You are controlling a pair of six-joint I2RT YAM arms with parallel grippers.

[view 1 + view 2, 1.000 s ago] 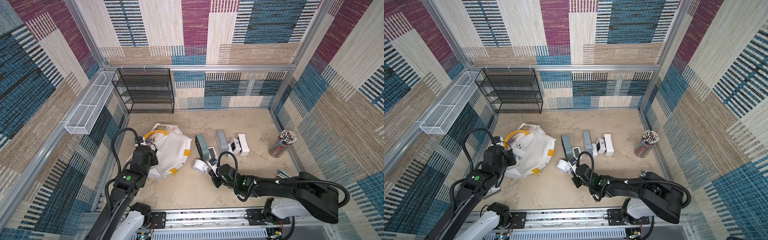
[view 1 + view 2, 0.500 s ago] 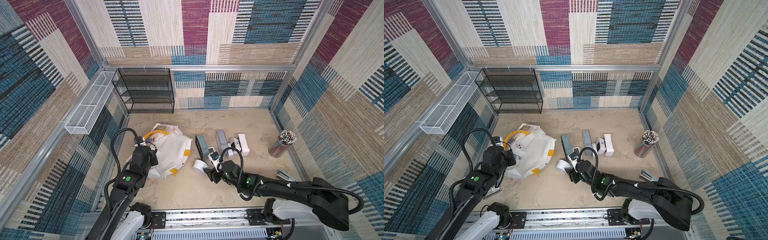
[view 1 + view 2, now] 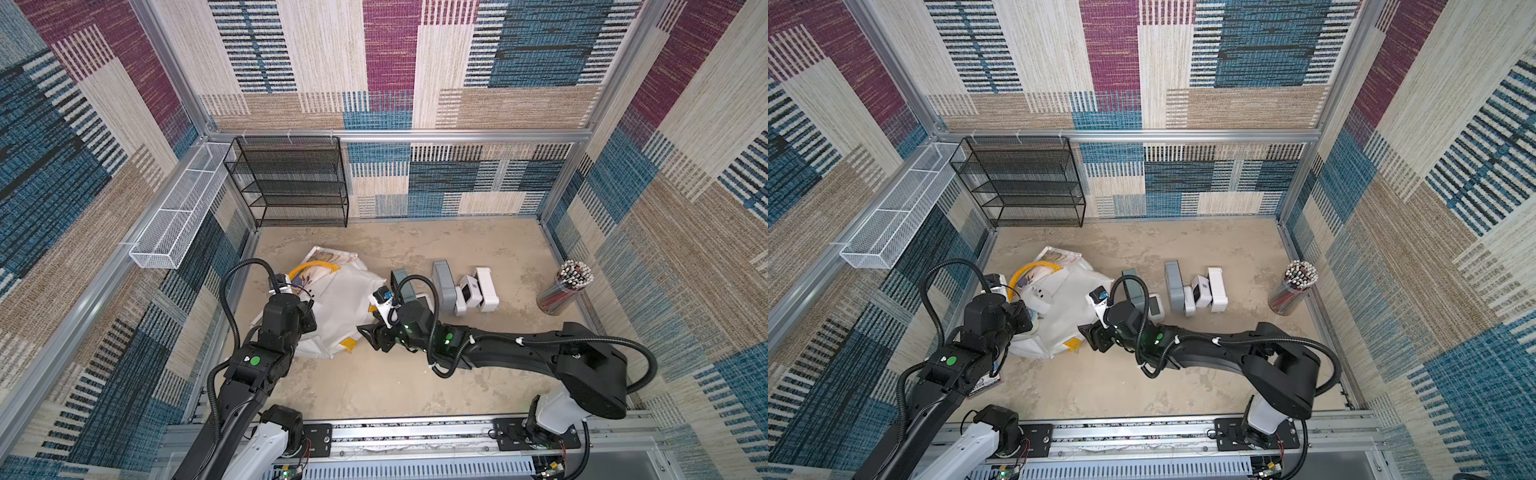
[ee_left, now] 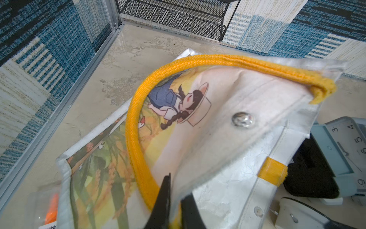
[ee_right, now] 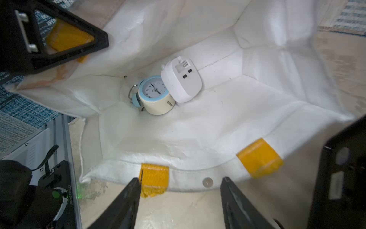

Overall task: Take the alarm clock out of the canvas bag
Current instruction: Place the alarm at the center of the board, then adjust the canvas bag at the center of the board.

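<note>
The white canvas bag [image 3: 343,305] [image 3: 1059,320] with yellow handles lies on its side on the table. In the right wrist view its mouth gapes, and the alarm clock [image 5: 153,97], round with a blue rim and cream body, lies deep inside against a white boxy device [image 5: 181,81]. My left gripper [image 4: 177,186] is shut on the bag's upper rim flap [image 4: 227,119], holding it up. The right gripper [image 5: 181,179] [image 3: 374,332] is open just outside the lower rim [image 5: 188,180], empty and facing into the mouth.
Several other clocks [image 3: 442,282] stand in a row right of the bag, one blue-grey one [image 4: 346,142] close to the mouth. A cup of pencils [image 3: 565,286] stands far right. A black mesh rack [image 3: 291,183] and white wire basket [image 3: 178,216] sit at the back left.
The right gripper has opened and swung left from the row of clocks to the bag's mouth. The left arm and the bag have stayed put.
</note>
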